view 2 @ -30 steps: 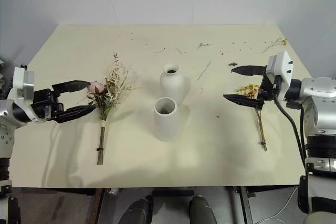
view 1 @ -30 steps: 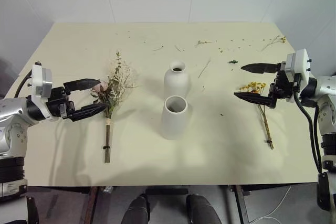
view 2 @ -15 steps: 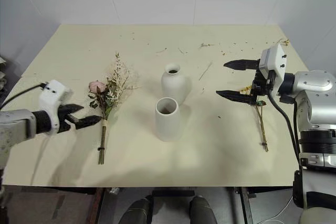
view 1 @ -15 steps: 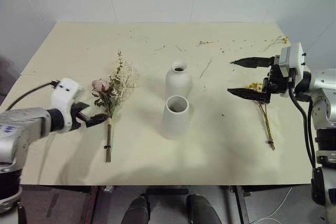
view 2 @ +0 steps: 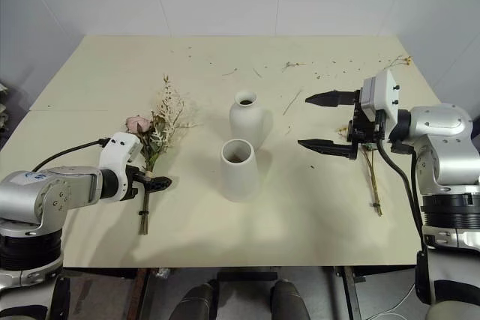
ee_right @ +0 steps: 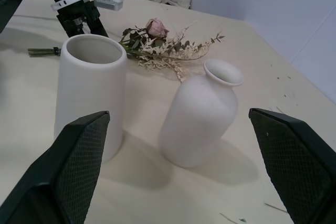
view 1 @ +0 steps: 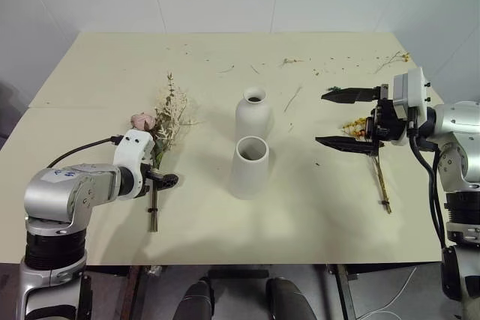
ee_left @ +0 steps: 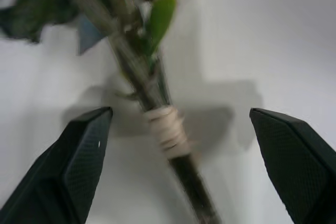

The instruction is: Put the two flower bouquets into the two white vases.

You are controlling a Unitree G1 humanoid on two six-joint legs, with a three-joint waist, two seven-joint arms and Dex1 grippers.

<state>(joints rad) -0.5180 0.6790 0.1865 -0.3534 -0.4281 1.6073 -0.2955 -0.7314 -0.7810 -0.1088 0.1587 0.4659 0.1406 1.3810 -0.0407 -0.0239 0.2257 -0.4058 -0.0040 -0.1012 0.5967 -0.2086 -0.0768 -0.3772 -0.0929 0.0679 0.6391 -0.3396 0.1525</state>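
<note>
The large bouquet (view 1: 161, 121) of pink rose, cream sprigs and leaves lies on the table's left half, stems toward me. My left gripper (view 1: 161, 179) points down over its tied stems (ee_left: 167, 129), open, one finger on each side and not touching. The bottle vase (view 1: 253, 114) and the wide-mouthed vase (view 1: 248, 168) stand upright at the centre. The small yellow sprig (view 1: 379, 174) lies on the right. My right gripper (view 1: 321, 119) hovers open and level beside its flowers, pointing at the vases (ee_right: 90, 93) (ee_right: 202, 119).
Loose twigs (view 1: 292, 97) and crumbs are scattered over the back of the cream table (view 1: 97, 65), with a yellow scrap (view 1: 397, 56) at the back right corner. The table's front edge runs close below both bouquets' stem ends.
My left gripper has tipped from level to pointing down and sunk over the large bouquet's tied stems. My right gripper has slid a little left toward the vases.
</note>
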